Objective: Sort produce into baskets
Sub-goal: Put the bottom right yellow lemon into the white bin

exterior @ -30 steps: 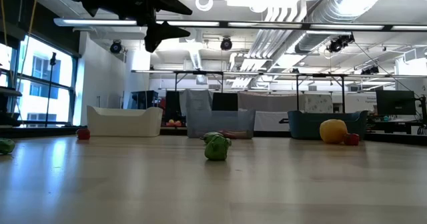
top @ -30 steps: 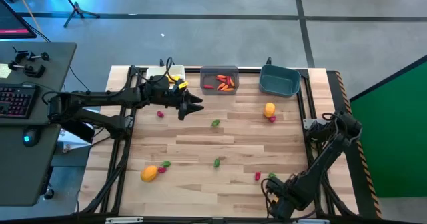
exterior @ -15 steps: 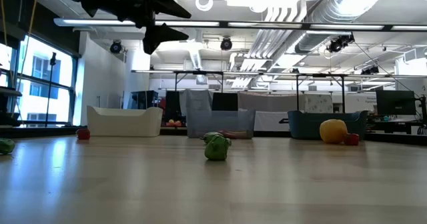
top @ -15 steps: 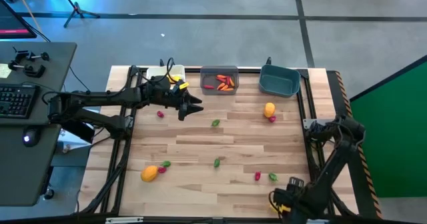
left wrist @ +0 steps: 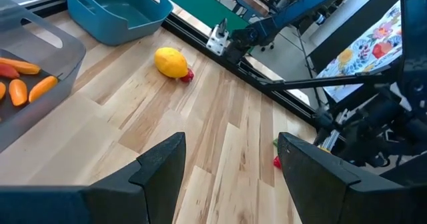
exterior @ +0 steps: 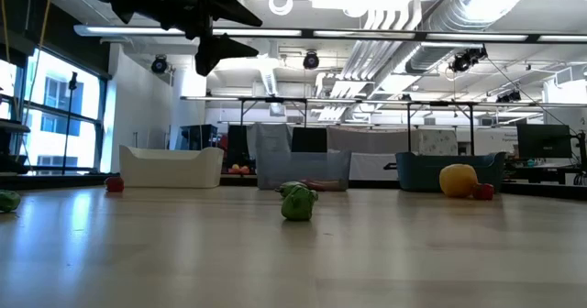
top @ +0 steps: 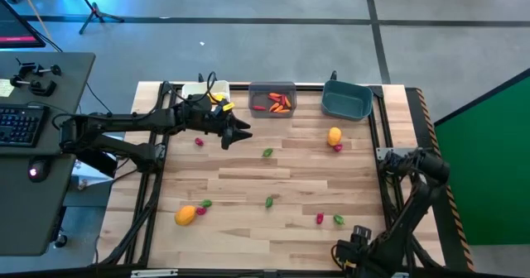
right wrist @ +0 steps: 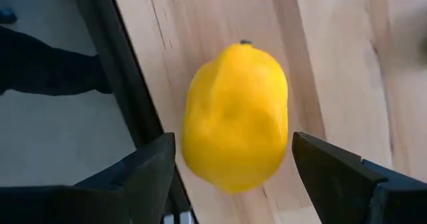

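Note:
My left gripper (top: 242, 135) hovers open and empty above the table's far left, near the white bin (top: 205, 90); its fingers also show in the left wrist view (left wrist: 231, 151). My right gripper (top: 344, 257) is low at the table's near edge, open. In the right wrist view its fingers (right wrist: 157, 164) stand on either side of a yellow fruit (right wrist: 233, 117), with a narrow gap showing on each side. That fruit is hidden under the arm in the high view. The grey bin (top: 272, 86) holds orange carrot shapes (top: 277, 104). The teal bin (top: 346, 101) stands to the right of the grey one.
Loose on the table are a yellow fruit (top: 334, 135) with a red bit (top: 339, 146), an orange fruit (top: 186, 215), green bits (top: 267, 152) (top: 270, 201) (top: 339, 219) and red bits (top: 320, 218) (top: 199, 142). A black frame rail (right wrist: 127, 84) runs beside the near fruit.
My right gripper has moved toward the table's near edge, away from the green and red bits at the near right, which now lie uncovered.

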Robot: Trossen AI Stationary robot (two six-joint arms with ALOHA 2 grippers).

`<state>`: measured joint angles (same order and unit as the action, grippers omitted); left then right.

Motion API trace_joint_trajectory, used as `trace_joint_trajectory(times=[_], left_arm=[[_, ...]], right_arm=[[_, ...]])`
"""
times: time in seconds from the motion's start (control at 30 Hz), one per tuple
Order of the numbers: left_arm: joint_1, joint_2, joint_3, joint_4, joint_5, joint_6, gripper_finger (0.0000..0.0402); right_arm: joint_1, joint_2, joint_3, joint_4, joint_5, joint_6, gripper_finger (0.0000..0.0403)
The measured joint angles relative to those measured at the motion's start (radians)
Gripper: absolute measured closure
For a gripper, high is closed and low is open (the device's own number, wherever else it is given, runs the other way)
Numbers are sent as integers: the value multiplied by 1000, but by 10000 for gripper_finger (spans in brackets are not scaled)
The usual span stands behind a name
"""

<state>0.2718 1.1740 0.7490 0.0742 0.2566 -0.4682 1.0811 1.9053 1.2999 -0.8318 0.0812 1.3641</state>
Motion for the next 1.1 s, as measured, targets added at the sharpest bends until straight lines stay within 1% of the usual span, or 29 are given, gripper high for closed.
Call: trace_joint_trajectory(times=[0.2,0.3,0.4,0.53,0.57,0.63,0.8,0.9,1.0,1.1], left_arm=[[0,0,0,-1,-1,-10,179],[0,0,0,-1,-2,-11,179],[0,0,0,-2,-2,3,179],[12,0,0,-1,1,32,195],[18,0,0,0,3,32,202],[33,0,0,14,10,36,219],[80,0,0,118,129,52,267],[112,0,0,172,198,53,298],[149,0,0,229,275,39,326],[180,0,0,306,363,-24,351]], right_arm=[[-1,37,0,5,1,36,112],[-8,37,0,5,16,86,123],[-15,37,0,-8,17,165,163],[-29,35,0,-13,18,238,257],[-33,34,0,-13,24,252,266],[-40,27,1,-19,51,267,266],[-72,-44,15,-66,147,274,266],[-112,-117,15,-82,234,249,266],[-175,-195,13,-92,302,182,266],[-263,-265,12,-96,369,62,266]])
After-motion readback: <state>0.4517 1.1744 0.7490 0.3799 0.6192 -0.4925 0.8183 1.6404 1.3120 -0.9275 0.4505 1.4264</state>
